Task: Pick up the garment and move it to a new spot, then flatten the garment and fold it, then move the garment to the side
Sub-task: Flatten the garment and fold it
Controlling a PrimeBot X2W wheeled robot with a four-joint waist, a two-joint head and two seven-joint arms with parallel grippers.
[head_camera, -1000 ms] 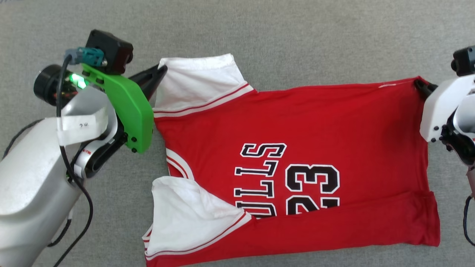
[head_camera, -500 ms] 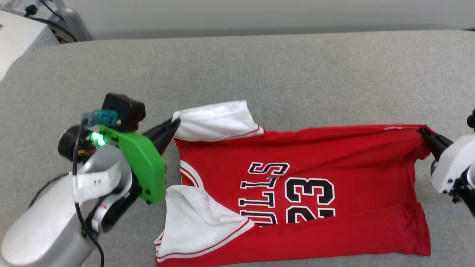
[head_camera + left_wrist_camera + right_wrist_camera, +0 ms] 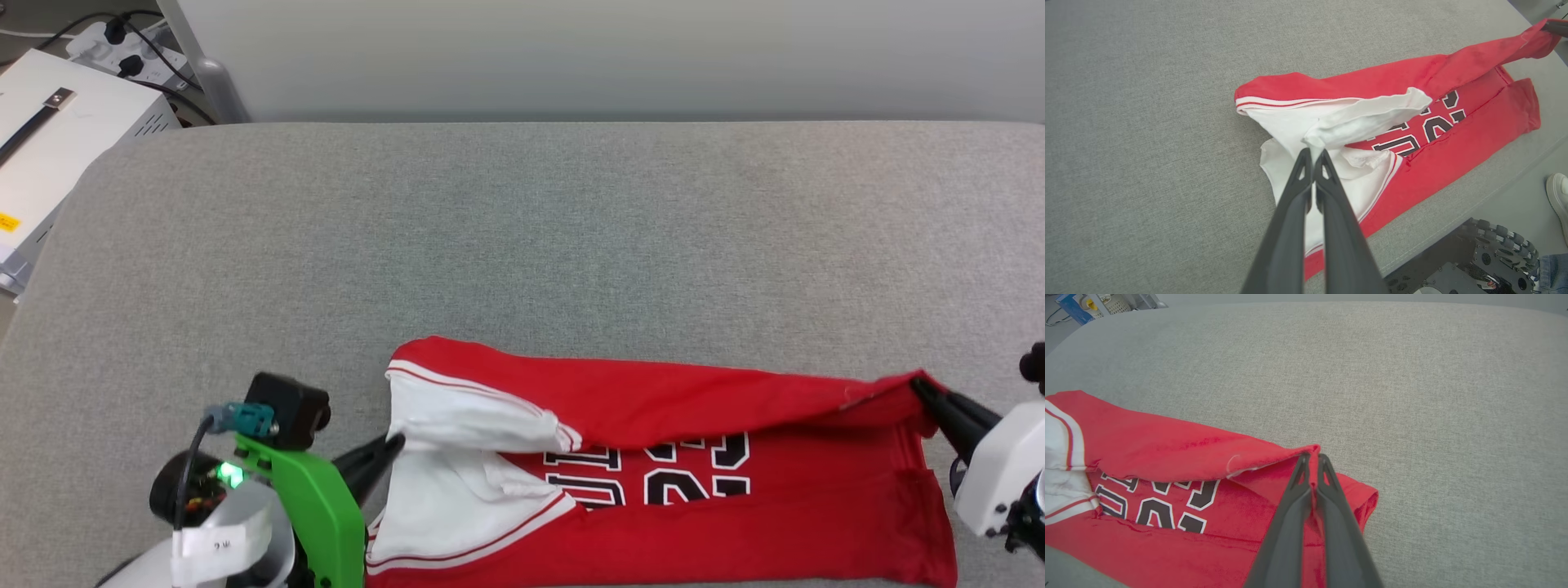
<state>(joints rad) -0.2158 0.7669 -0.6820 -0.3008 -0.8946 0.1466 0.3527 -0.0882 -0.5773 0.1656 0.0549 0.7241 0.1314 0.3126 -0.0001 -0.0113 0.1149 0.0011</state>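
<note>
Item: garment [image 3: 735, 523], red jersey T-shirt with white short sleeves and a black print [image 3: 653, 482].
Location: on the grey fabric-covered tabletop [image 3: 522, 245], along its near edge; the far part of the tabletop is well apart from it.
Long axis: runs left to right across the head view, parallel to the near edge of the tabletop.
Heading: collar and sleeves end toward the robot's left, hem end toward its right.
Left gripper [image 3: 1314, 153]: jaws closed, pinching the edge of the far white sleeve [image 3: 1372, 118] and holding it up off the cloth below.
Right gripper [image 3: 1310, 457]: jaws closed on the far hem corner [image 3: 1306, 451], which is raised off the tabletop.
Far long edge: strung between the two grips, lifted and arched over the body, so that it hides the upper half of the print.
Near long side: a red band [image 3: 775, 531] lies turned over along the near edge and covers the foot of the print.
Done, as judged: garment placed, spread out, and one lengthwise fold laid.
In hand, as judged: the second lengthwise fold, far side over near.
Left to do: lay the raised edge down, let go, probably fold once more across the length, then move the garment to the side.
Condition: near sleeve [image 3: 457, 506] rumpled, not lying flat.
</note>
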